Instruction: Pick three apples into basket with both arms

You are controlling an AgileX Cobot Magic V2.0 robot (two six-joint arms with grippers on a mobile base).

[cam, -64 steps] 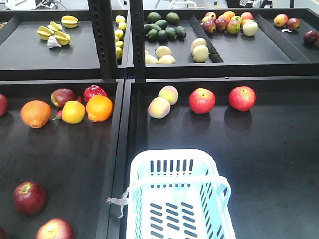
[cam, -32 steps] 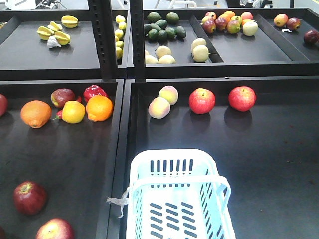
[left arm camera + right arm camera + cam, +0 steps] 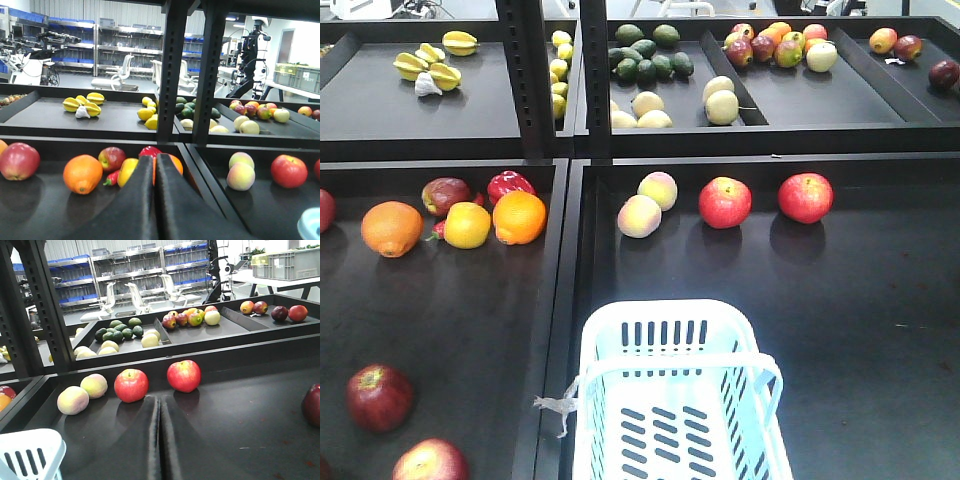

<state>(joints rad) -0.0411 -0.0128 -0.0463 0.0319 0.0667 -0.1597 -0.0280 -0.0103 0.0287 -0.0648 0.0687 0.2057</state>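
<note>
The white slotted basket [image 3: 670, 308] stands at the front centre, with nothing in it. Two dark red apples [image 3: 380, 397] [image 3: 430, 462] lie in the left tray near the front. Two brighter red apples [image 3: 725, 203] [image 3: 806, 197] sit at the back of the right tray. My left gripper [image 3: 155, 157] is shut on nothing and points at the fruit cluster, where an apple [image 3: 112, 158] shows behind an orange [image 3: 82, 173]. My right gripper [image 3: 160, 399] is shut and empty, well short of the two red apples [image 3: 131, 385] [image 3: 183, 375]. Neither arm shows in the front view.
Two oranges [image 3: 392, 228] [image 3: 519, 216], a yellow fruit [image 3: 467, 225] and a red pepper [image 3: 509, 184] crowd the left tray's back. Two peaches [image 3: 639, 215] lie beside the red apples. A raised divider [image 3: 565, 260] separates the trays. The upper shelf holds more fruit behind black posts [image 3: 525, 80].
</note>
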